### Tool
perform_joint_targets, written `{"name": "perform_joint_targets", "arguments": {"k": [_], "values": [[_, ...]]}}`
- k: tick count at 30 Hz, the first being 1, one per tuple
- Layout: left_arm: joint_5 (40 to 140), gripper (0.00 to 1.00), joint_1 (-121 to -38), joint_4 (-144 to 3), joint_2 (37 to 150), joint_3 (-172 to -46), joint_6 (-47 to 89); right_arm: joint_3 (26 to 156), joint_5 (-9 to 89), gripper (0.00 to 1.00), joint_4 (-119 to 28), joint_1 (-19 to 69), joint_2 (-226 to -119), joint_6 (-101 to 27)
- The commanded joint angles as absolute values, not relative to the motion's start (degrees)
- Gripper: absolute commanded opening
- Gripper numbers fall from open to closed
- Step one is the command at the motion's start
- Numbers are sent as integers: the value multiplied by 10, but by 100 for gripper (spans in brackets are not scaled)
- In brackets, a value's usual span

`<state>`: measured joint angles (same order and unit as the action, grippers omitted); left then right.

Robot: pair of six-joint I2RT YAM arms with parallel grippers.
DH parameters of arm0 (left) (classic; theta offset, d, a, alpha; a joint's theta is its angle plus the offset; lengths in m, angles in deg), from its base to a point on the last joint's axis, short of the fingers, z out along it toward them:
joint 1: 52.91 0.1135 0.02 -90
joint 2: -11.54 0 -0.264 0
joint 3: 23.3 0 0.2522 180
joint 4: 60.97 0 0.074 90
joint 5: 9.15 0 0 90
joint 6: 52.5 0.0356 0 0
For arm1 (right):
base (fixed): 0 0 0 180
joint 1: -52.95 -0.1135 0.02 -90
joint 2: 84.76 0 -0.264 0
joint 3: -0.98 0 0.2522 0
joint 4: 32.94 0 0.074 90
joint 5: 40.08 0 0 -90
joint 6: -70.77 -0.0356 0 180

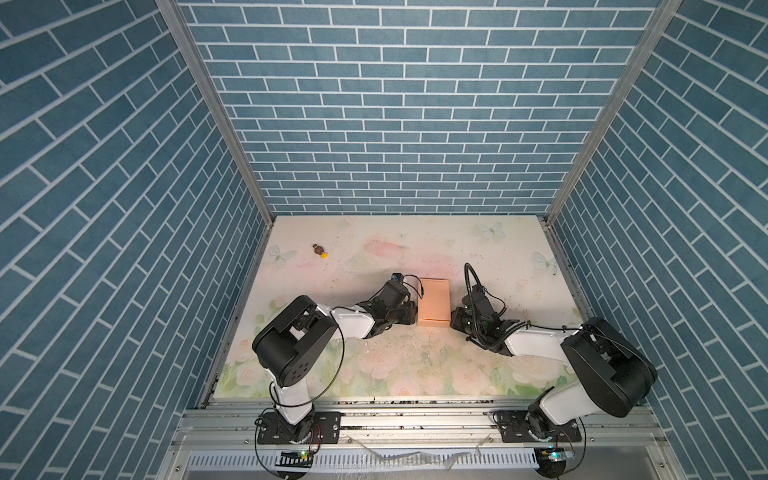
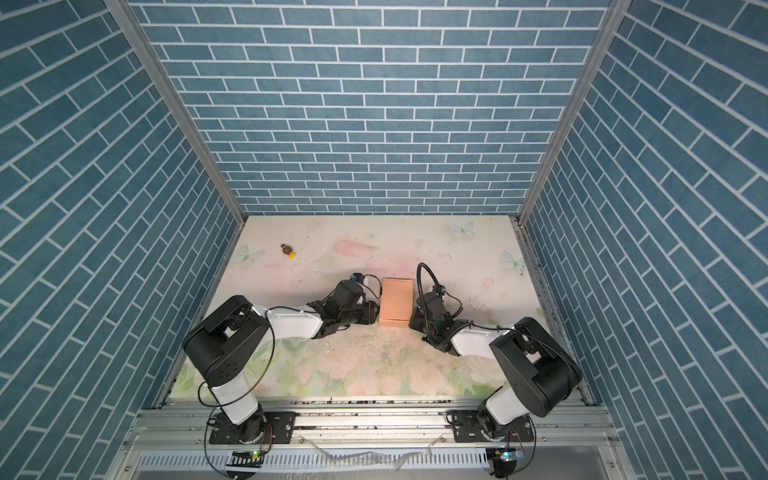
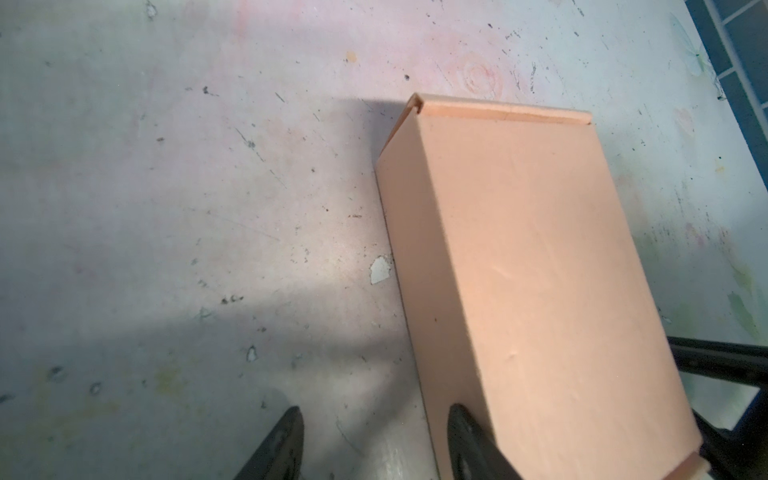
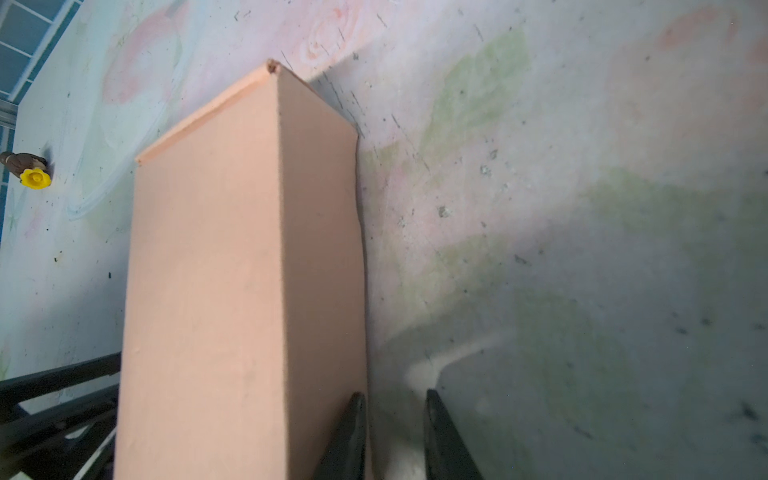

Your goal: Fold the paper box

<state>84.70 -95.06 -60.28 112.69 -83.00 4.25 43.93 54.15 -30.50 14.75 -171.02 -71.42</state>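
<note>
Blue brick-patterned walls (image 1: 395,124) close in the flower-printed table (image 1: 415,370) that I work on.

My left gripper (image 3: 374,415) sits low over the table, its jaws well apart with nothing between them. One finger lies against a long side wall of the paper box (image 3: 528,270), near the box's closer end. The other finger is out over bare table.

My right gripper (image 4: 394,399) is on the opposite side. Its jaws are parted by only a narrow gap, and it holds nothing. Its nearer finger sits right at the box's other long side wall, but I cannot tell whether it presses or is just beside.

In both top views the box lies in the middle of the table between my two grippers. Its long sides run away from my arm bases toward the back wall. It is folded up into a closed rectangular box with a flat top panel. A thin lip shows along the far end and a seam crosses the near end. Closed like this, it hides whatever is inside.

A small brown and yellow object (image 4: 31,170) lies toward the back left of the table, well apart from the box.
</note>
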Motion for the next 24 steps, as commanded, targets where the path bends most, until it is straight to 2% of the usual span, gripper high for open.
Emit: {"name": "perform_joint_targets", "arguments": {"k": [1, 4, 8, 16, 24], "values": [[856, 59, -964, -636, 1113, -800, 36, 442, 537, 29, -336, 144, -1698, -700], [832, 61, -965, -615, 1080, -773, 36, 442, 566, 34, -375, 151, -1679, -670], [788, 66, -965, -607, 1031, -737, 33, 446, 579, 46, -418, 173, -1634, -635], [699, 82, -987, -710, 937, -734, 45, 477, 634, 69, -506, 202, -1530, -555], [579, 96, -991, -858, 760, -746, 71, 511, 689, 78, -557, 233, -1452, -485]]}}
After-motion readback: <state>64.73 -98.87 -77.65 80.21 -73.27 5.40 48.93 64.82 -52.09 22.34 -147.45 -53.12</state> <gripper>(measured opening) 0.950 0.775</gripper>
